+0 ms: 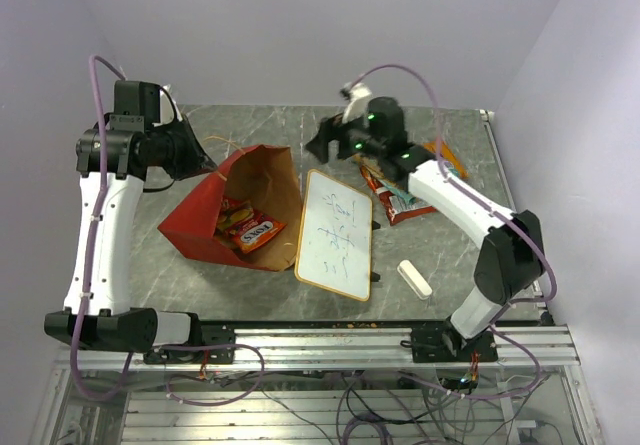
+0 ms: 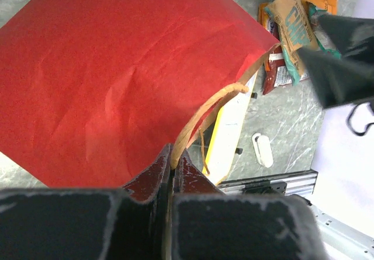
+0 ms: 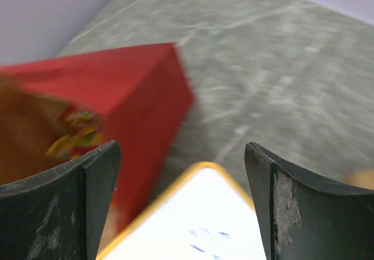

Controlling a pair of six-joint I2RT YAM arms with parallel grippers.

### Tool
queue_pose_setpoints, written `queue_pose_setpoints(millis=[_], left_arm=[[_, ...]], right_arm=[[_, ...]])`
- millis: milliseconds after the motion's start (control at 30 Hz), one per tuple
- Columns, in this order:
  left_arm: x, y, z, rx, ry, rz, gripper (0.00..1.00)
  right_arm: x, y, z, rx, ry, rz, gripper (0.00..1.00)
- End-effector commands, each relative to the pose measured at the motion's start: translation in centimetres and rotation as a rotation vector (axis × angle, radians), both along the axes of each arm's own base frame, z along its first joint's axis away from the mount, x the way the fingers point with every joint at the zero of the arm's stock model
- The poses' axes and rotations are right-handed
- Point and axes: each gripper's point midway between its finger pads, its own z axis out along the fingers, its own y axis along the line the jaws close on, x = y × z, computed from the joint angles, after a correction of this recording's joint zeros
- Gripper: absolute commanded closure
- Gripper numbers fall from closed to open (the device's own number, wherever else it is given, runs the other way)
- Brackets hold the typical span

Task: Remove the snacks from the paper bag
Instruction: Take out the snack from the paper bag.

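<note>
The red paper bag [image 1: 215,210] lies on its side with its mouth towards the whiteboard. Orange and yellow snack packets [image 1: 250,230] show inside it. My left gripper [image 1: 203,157] is shut on the bag's string handle [image 2: 204,111] and holds it up at the bag's far edge; in the left wrist view the fingertips [image 2: 173,155] pinch the string over the bag's red side [image 2: 117,67]. My right gripper [image 1: 320,145] is open and empty, above the whiteboard's far end, beside the bag's mouth. In the right wrist view [image 3: 181,152] it faces the bag [image 3: 134,90] and a packet [image 3: 76,131] inside.
A yellow-framed whiteboard [image 1: 337,233] lies right of the bag. Several snack packets [image 1: 400,200] lie on the table at the right, one orange [image 1: 445,155]. A white eraser [image 1: 414,278] lies near the front edge. A metal rail runs along the table's near edge.
</note>
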Motion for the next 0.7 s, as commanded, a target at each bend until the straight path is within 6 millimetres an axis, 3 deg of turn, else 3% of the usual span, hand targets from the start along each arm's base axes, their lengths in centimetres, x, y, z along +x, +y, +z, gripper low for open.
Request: queue_pose_setpoints(millis=[0, 133, 333, 567, 667], left_arm=[[-0.6, 0.3, 0.5, 0.012, -0.035, 0.008, 0.93], [-0.5, 0.0, 1.2, -0.01, -0.057, 0.005, 0.93], [-0.7, -0.1, 0.8, -0.011, -0.055, -0.006, 0.93], [-0.9, -0.4, 0.8, -0.004, -0.056, -0.028, 0.93], [-1.0, -0.4, 0.8, 0.018, -0.053, -0.03, 0.93]], right_arm=[[-6.2, 9.5, 1.6, -0.03, -0.205, 0.387, 0.15], [-11.5, 13.5, 1.5, -0.151, -0.424, 0.652, 0.2], [-17.0, 15.2, 0.2, -0.28, -0.669, 0.924, 0.27], [-19.9, 17.4, -5.4, -0.517, -0.755, 1.069, 0.29], [-19.5, 17.8, -7.4, -0.596, -0.753, 1.046, 0.31]])
